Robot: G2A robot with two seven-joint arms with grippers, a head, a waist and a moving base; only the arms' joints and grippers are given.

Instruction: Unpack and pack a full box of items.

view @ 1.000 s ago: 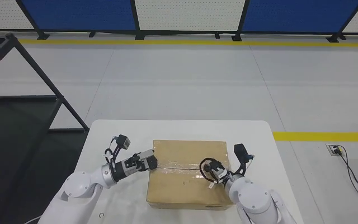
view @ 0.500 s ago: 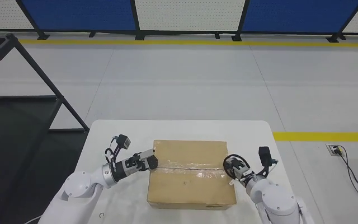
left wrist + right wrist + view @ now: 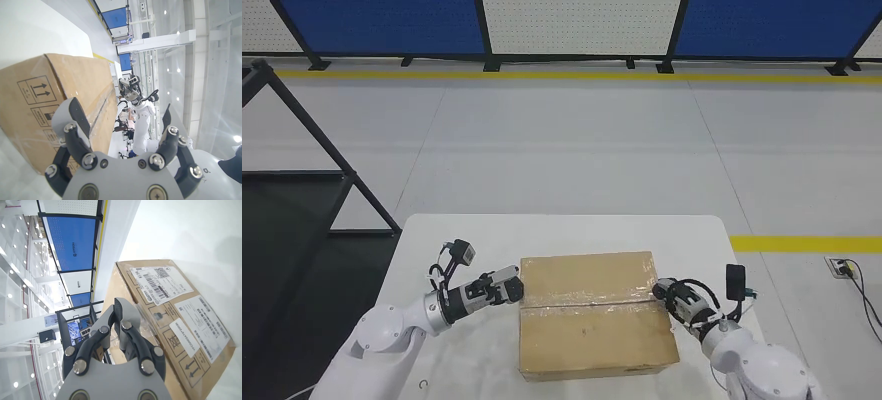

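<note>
A closed cardboard box [image 3: 597, 315], taped along its top seam, lies in the middle of the white table [image 3: 452, 240]. My left gripper [image 3: 514, 287] is at the box's left end, level with the seam, and stands open. In the left wrist view the box [image 3: 56, 85] shows arrow marks, and one finger of my gripper [image 3: 121, 108] is close to the taped edge. My right gripper [image 3: 667, 293] is at the box's right end by the seam. Its fingers are shut, and nothing shows between them. The right wrist view shows that gripper [image 3: 117, 308] beside the labelled end of the box [image 3: 170, 313].
A black metal frame [image 3: 302, 150] stands off the table's left side. A small ring [image 3: 423, 385] lies near the front left edge. A strip along the far edge of the table is bare, with grey floor beyond it.
My right gripper has drawn back from over the box top to its right end. The box has slid a little to the right and turned slightly. My left gripper has stayed put.
</note>
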